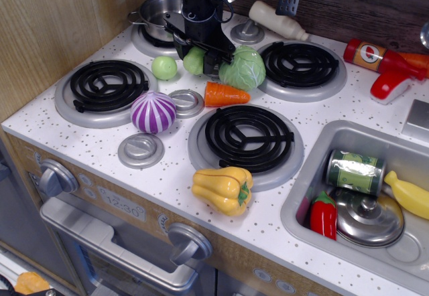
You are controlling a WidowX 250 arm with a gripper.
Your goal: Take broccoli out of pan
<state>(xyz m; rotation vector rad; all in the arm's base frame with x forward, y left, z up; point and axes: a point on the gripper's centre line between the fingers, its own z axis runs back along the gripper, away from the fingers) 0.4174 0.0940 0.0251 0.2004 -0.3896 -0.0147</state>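
Broccoli (194,60) is pinched in the black end effector (202,59), low over the speckled surface (100,150), outside the pan (159,16). It sits between the smooth green ball (164,67) and the cabbage head (242,68), close beside the cabbage; contact with the surface cannot be judged. Pan stands on the back-left burner (149,39), behind the end effector. Carrot (224,95) lies just in front.
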